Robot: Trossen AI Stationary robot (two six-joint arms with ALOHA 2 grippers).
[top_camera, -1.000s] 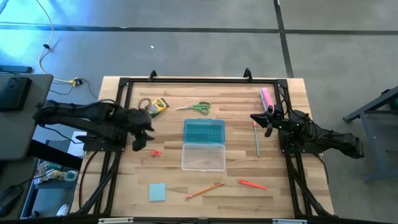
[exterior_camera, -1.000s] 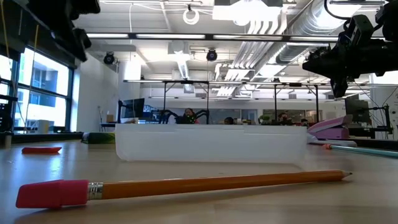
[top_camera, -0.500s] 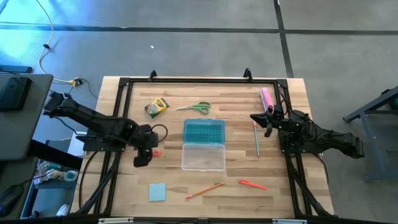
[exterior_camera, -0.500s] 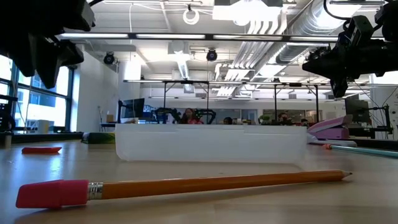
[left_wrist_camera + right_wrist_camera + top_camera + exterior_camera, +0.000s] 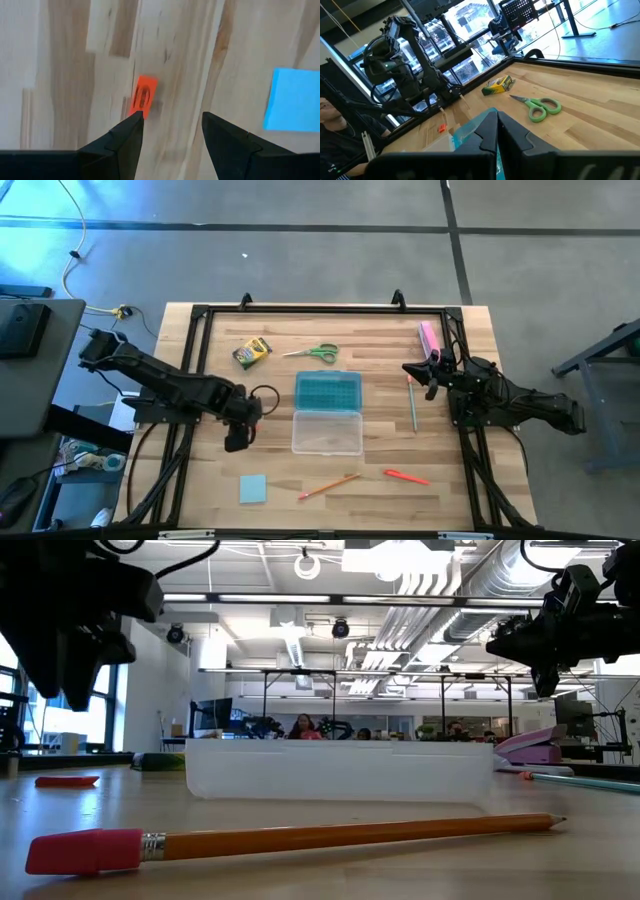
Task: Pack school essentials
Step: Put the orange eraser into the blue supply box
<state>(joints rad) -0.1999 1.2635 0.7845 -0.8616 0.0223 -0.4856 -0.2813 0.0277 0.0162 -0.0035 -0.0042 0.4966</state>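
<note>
Both arms are dark, almost black, built from rounded segments with joints between them. A thin black cable makes a loop beside the left gripper (image 5: 236, 442). The fingers (image 5: 122, 145) of this gripper are matte black wedges with pointed, angular tips.

The wooden table (image 5: 380, 505) has a black frame round its edge. A teal-lidded clear plastic case (image 5: 327, 413) lies open mid-table, lid flat next to the clear tray. A pink rectangular bar (image 5: 429, 337) sits by the far right corner.
</note>
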